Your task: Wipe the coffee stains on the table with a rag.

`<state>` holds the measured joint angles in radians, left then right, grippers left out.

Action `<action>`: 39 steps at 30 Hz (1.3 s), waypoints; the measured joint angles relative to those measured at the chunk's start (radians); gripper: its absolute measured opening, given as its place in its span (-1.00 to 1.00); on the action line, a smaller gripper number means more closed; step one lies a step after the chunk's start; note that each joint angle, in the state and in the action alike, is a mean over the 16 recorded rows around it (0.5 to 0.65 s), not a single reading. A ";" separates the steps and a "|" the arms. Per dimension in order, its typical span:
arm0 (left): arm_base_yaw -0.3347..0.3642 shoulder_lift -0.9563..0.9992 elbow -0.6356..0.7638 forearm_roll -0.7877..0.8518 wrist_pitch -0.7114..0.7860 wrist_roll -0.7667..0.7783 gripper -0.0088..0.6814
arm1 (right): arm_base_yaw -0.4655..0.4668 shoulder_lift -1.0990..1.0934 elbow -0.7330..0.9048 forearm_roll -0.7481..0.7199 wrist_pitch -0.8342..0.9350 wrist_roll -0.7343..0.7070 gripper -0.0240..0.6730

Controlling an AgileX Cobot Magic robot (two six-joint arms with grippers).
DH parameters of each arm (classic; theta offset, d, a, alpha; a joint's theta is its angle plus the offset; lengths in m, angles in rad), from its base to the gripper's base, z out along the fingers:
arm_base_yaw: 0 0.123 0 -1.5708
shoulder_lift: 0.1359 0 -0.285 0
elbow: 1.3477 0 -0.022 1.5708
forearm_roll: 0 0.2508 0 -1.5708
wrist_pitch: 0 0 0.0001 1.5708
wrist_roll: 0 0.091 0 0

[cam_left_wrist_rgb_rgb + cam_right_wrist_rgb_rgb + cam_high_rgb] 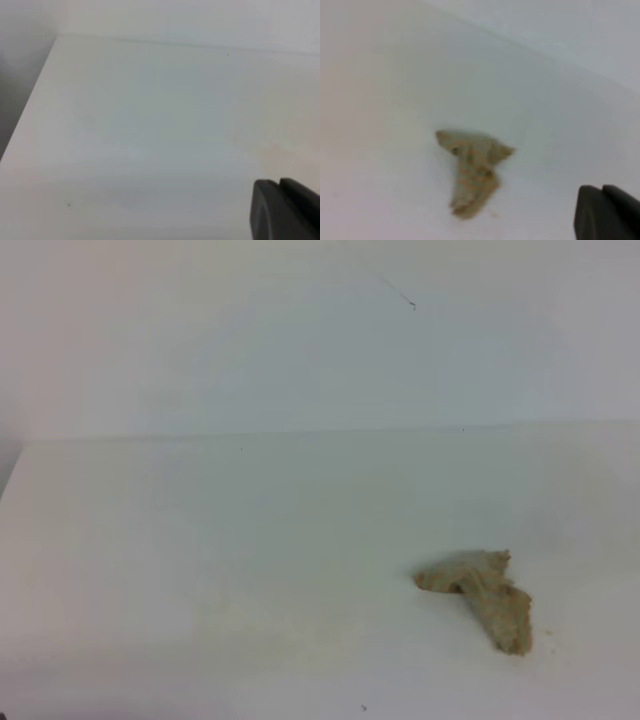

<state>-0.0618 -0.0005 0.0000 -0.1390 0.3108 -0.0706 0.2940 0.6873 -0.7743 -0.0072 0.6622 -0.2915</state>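
The rag [482, 593] lies crumpled and folded on the white table [200, 540], right of the middle and towards the front. It also shows in the right wrist view [472, 170], beige with tan-brown marks on it. A very faint pale tan smear of coffee stains [272, 148] shows on the table in the left wrist view. I see no amber blotch. My left gripper [279, 183] and right gripper [601, 188] show only as dark fingers at the bottom right corner, lying together with no gap and holding nothing. Neither is in the exterior view. The right gripper is back from the rag.
The table's far edge meets a white wall [320, 340]. The table's left edge [30, 115] drops off to a dark gap. A tiny dark speck [363, 707] lies near the front edge.
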 joint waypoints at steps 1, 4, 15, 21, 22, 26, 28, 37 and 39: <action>0.000 0.000 0.000 0.000 0.000 0.000 -0.98 | -0.002 -0.026 0.001 -0.021 0.000 -0.007 -0.93; 0.000 0.000 0.000 0.000 0.000 0.000 -0.98 | -0.008 -0.111 0.001 -0.084 -0.004 -0.027 -0.93; 0.000 0.000 0.000 0.000 0.000 0.000 -0.98 | -0.057 -0.415 0.079 -0.192 -0.085 -0.001 -0.93; 0.000 0.000 0.000 0.000 0.000 0.000 -0.98 | -0.117 -0.556 0.268 -0.114 -0.233 0.091 -0.93; 0.000 0.000 0.000 0.000 0.000 0.000 -0.98 | -0.129 -0.577 0.307 -0.095 -0.259 0.106 -0.93; 0.000 0.000 0.000 0.000 0.000 0.000 -0.98 | -0.181 -0.652 0.467 -0.016 -0.350 0.163 -0.93; 0.000 0.000 0.000 0.000 0.000 0.000 -0.98 | -0.204 -0.678 0.537 0.017 -0.372 0.178 -0.93; 0.000 0.000 0.000 0.000 0.000 0.000 -0.98 | -0.265 -0.713 0.728 0.115 -0.322 0.189 -0.93; 0.000 0.000 0.000 0.000 0.000 0.000 -0.98 | -0.268 -0.712 0.746 0.124 -0.310 0.189 -0.93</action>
<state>-0.0618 -0.0004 0.0000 -0.1390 0.3108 -0.0706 0.0256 -0.0245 -0.0288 0.1166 0.3524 -0.1026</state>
